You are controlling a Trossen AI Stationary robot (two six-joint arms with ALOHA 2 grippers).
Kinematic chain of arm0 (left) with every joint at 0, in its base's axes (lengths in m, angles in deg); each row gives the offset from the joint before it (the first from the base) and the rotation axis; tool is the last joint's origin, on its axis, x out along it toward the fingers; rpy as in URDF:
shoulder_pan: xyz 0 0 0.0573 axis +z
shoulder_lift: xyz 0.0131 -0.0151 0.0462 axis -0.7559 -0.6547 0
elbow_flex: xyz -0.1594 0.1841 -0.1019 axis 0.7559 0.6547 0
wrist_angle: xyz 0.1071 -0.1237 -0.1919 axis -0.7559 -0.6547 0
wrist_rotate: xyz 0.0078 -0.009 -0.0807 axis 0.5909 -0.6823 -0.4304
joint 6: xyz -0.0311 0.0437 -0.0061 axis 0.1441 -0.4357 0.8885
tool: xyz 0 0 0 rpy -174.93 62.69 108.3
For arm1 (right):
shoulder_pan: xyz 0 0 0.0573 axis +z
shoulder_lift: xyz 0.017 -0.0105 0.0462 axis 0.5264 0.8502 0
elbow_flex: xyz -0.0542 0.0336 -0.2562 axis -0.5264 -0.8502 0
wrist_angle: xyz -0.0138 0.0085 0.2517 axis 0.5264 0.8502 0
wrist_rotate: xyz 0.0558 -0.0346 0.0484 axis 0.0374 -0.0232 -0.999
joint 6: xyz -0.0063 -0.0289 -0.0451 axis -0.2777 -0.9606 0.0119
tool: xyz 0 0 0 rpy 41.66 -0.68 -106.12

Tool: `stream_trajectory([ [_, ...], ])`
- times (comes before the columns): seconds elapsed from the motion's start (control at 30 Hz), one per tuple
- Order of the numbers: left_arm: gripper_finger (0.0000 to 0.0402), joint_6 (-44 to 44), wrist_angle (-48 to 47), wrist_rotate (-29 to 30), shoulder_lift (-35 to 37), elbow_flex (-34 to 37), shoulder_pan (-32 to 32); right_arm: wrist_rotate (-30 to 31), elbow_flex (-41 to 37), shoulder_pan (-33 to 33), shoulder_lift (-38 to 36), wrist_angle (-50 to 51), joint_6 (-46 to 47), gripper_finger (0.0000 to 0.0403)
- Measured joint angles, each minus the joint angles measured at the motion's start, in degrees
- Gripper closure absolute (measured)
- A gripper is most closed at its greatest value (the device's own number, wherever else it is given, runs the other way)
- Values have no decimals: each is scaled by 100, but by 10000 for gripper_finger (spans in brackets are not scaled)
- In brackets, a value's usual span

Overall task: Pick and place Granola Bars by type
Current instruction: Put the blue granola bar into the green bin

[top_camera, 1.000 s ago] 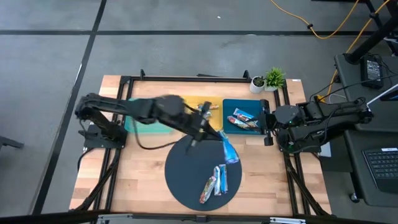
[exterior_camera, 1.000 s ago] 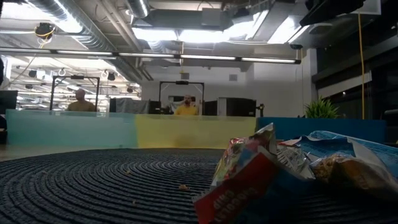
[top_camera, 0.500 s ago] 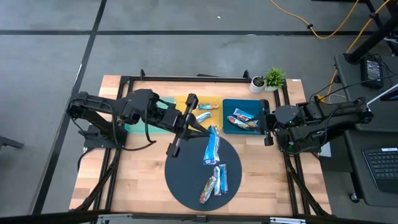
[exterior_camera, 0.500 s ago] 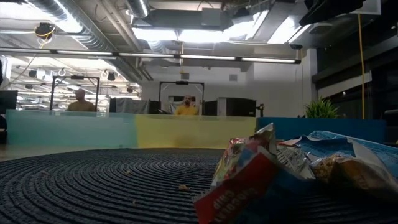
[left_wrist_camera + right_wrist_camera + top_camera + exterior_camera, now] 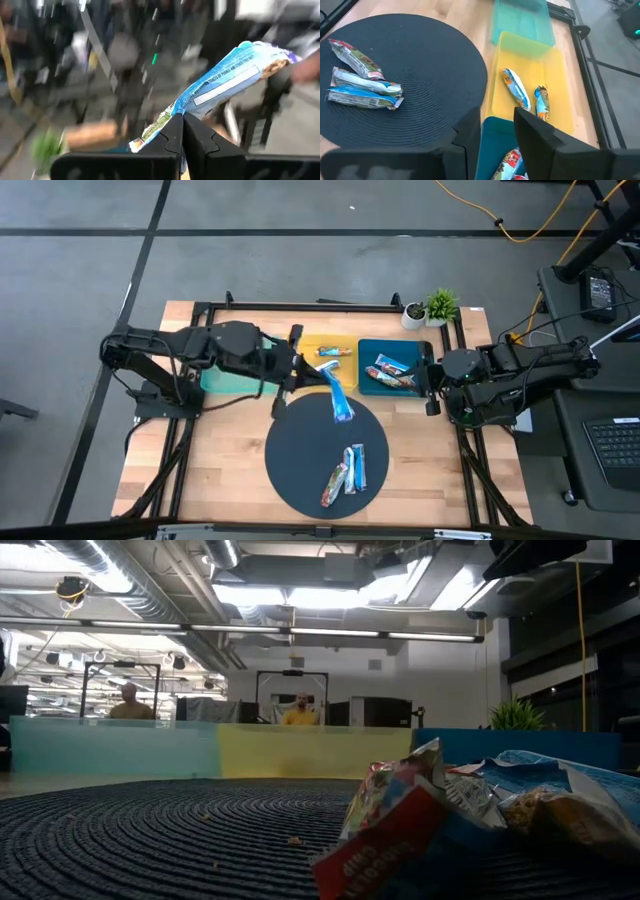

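Observation:
My left gripper (image 5: 318,373) is shut on a blue-and-white bar (image 5: 340,398) above the far edge of the round dark mat (image 5: 300,470), beside the yellow tray (image 5: 345,343). The bar also shows in the left wrist view (image 5: 230,77). Three more bars (image 5: 347,470) lie flat on the mat's near right part. Two bars (image 5: 516,90) lie in the yellow tray and some (image 5: 390,372) in the blue tray (image 5: 398,347). The teal tray (image 5: 225,380) stands to the left. My right gripper (image 5: 497,132) is open and empty at the blue tray's right end. My left gripper pinches the bar's one end (image 5: 167,120) between its two fingers. The bar reaches out beyond the fingertips. In the high view it slants from the fingers toward the mat's middle, lifted clear of mat and trays.
Two small potted plants (image 5: 430,310) stand at the table's far right corner. A dark metal frame (image 5: 200,310) runs around the table. Bare wood lies left of the mat (image 5: 225,450).
My left gripper has drawn back from the mat's far right part toward the table's left and far edge, turning as it went. It stays shut on the blue bar, which has gone with it and swung round, clear of the mat.

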Motion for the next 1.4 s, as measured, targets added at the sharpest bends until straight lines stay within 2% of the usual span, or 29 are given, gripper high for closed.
stream_trajectory([
  [0.33,401,835,-2895,842,727,0,443,-5,0,0,-2,11,28,282],
  [0.47,401,1214,-3914,1374,1130,31,668,2,0,0,-2,13,150,282],
  [0.57,401,1668,-4534,1925,1447,284,837,5,0,0,-2,10,180,282],
  [0.7,401,2499,-5115,2572,1856,1061,1023,5,0,1,-2,4,234,282],
  [0.87,400,3463,-5100,2724,2333,2532,1143,8,0,0,-2,2,342,282],
  [1.07,400,4350,-4620,2680,2745,4054,1152,9,0,1,-2,-6,345,282],
  [1.23,401,4659,-4177,2369,2866,4896,1152,12,0,0,-2,-7,453,282],
  [1.4,401,4664,-3780,2220,2864,5429,1152,15,0,1,-2,-7,636,282],
])
